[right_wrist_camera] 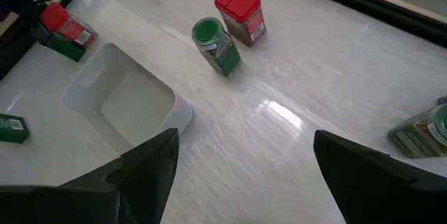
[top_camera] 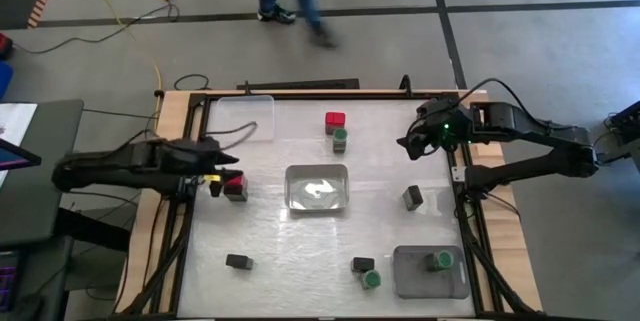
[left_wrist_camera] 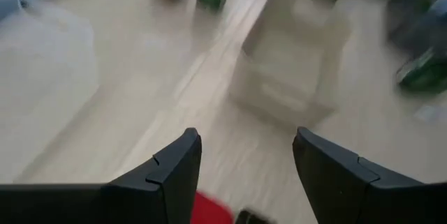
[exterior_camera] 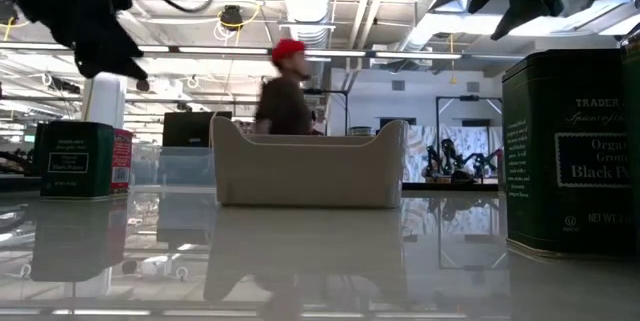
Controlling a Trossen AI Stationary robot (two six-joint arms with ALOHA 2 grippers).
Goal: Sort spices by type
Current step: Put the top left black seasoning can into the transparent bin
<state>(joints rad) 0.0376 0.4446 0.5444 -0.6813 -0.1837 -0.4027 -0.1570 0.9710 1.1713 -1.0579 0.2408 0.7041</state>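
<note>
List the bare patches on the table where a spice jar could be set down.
Bare: between the clear tray and red-capped jar; below the white bin, between the black box and black jar. Crowded: beside the left hand and the grey tray.

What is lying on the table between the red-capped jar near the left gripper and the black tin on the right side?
The middle tray lies between the red-capped jar and the black tin; the high view shows it. It looks empty.

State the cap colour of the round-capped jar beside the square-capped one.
Green cap on the jar; right wrist view shows it best.
</note>
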